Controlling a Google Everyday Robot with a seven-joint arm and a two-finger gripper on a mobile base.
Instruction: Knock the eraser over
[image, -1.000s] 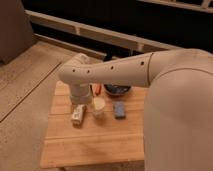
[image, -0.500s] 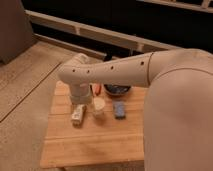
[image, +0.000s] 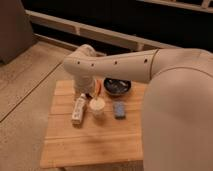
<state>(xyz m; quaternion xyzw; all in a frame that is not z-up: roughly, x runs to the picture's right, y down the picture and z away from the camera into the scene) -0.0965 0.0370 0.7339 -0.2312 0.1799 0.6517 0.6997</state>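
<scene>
A small white upright object, which I take for the eraser, stands near the middle of the wooden table, with an orange bit just above it. My arm reaches in from the right, across the back of the table. My gripper hangs at the arm's end just behind and above the upright object. It is mostly hidden by the wrist.
A white bottle lies on its side left of the upright object. A flat blue block lies to its right. A dark bowl sits at the back. The floor drops off around the table.
</scene>
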